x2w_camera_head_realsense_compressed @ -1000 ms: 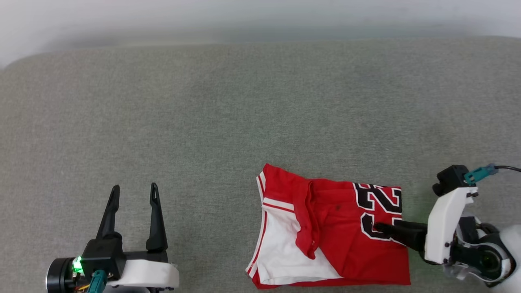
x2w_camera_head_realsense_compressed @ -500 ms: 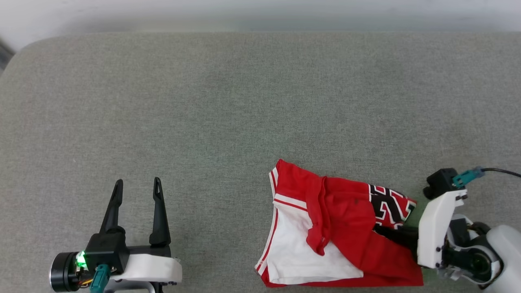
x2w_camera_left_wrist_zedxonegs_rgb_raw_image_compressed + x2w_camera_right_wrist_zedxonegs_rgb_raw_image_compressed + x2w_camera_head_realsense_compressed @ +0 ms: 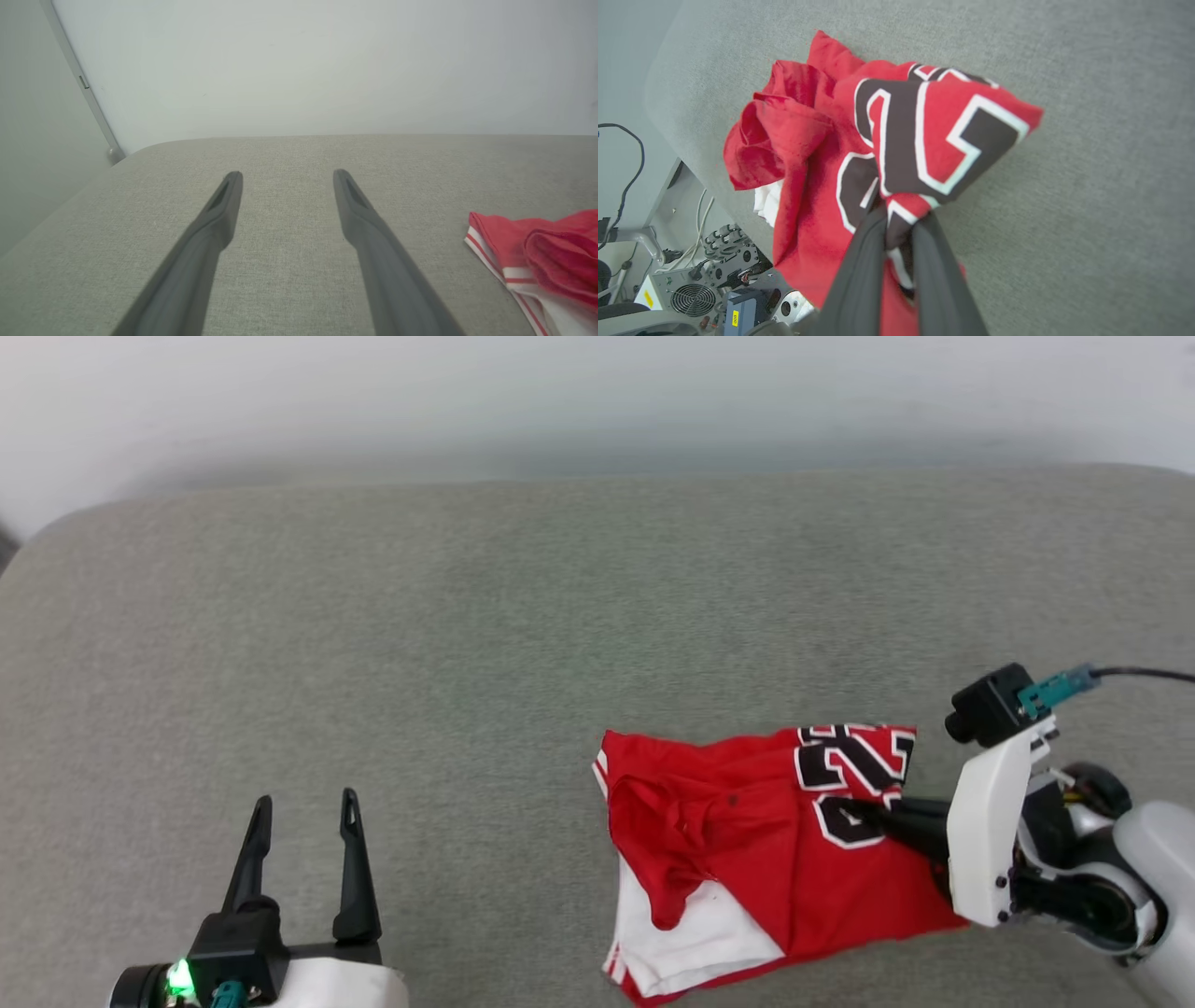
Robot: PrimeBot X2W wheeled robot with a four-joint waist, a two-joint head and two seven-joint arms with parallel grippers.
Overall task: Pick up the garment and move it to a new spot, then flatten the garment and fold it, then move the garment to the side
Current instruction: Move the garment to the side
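Note:
The garment, a red jersey with white sleeve cloth and black white-outlined print, lies bunched on the grey cushioned surface at the lower right of the head view. My right gripper comes in from the right and is shut on the garment at the printed part. In the right wrist view the two fingers pinch a fold of the printed cloth, and the garment is lifted into a peak above them. My left gripper stands open at the lower left, well clear of the garment, with nothing between its fingers.
The grey cushioned surface stretches wide to the left and back, ending at a pale wall. Its rounded left corner shows in the left wrist view. Beyond the near edge, electronics and cables sit below.
My right gripper has gone from open to shut on the printed part, and the garment has bunched up and lifted there. The head camera has shifted. The left gripper stays open.

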